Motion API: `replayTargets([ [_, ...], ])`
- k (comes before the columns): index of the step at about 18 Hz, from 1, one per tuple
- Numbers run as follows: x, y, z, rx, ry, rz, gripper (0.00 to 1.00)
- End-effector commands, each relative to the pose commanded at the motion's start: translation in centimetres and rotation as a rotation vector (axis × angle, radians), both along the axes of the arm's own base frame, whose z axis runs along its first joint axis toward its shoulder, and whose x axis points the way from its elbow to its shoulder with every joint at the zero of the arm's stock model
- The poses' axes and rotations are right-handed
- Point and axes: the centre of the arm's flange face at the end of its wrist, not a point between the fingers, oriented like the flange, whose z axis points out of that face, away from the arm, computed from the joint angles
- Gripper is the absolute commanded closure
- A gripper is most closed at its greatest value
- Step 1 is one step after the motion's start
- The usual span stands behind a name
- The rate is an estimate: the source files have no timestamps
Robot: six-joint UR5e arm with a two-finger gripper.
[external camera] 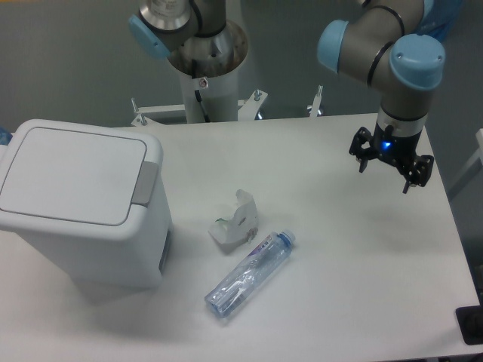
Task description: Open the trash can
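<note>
The trash can [79, 204] is a large white boxy bin standing at the left of the table. Its flat lid [72, 173] lies shut, with a grey push tab [146, 182] on the right edge. My gripper [388, 172] hangs far to the right, above the table's back right area. Its dark fingers [364, 160] point downward and stand apart, with nothing between them. A wide stretch of table separates the gripper from the bin.
A small crushed white cup [236, 222] lies on its side near the table's middle. A clear plastic bottle [249, 273] lies diagonally just in front of it. The arm's base column [205, 72] rises behind the table's back edge.
</note>
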Motion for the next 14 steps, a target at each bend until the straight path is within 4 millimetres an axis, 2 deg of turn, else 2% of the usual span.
replayTargets([
  [7, 0.1, 0.0, -0.3, 0.000, -0.005, 0.009, 0.00],
  [9, 0.6, -0.2, -1.3, -0.001, -0.026, 0.016, 0.00],
  [12, 1.0, 1.0, -0.7, 0.079, -0.016, 0.117, 0.00],
  [14, 2.1, 2.3, 0.8, 0.198, -0.060, 0.255, 0.00],
])
